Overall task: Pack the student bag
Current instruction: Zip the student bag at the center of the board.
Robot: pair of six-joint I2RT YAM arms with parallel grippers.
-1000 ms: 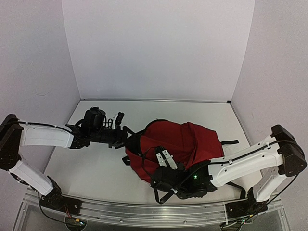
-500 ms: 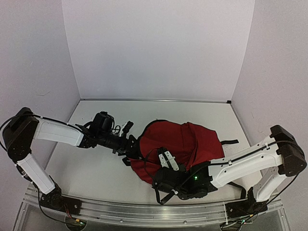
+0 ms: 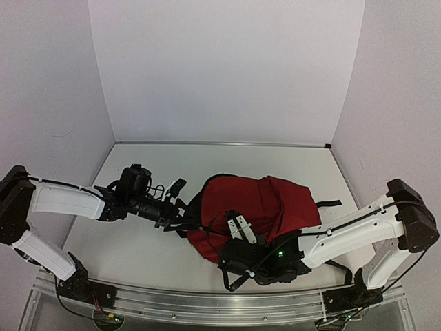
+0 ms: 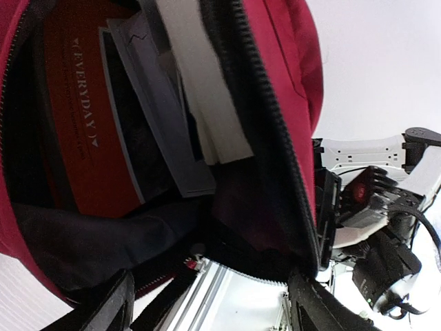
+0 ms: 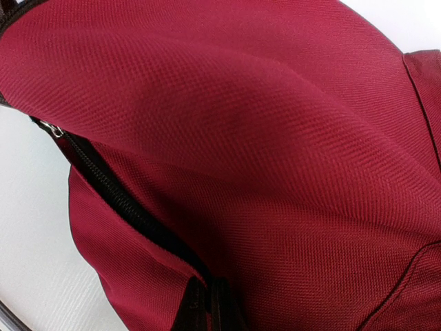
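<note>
As seen from above, shows student bag (image 3: pixel 275 203) lengthwise left-right mid-frame, mouth facing wide-spread left gripper (image 3: pixel 180 204); right gripper (image 3: pixel 239 227) closed tight.

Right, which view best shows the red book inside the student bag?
The left wrist view: it looks into the open student bag, showing the red book lettered EVERYDAY. The top view shows only the bag's outside; the right wrist view only red fabric and zipper.
</note>
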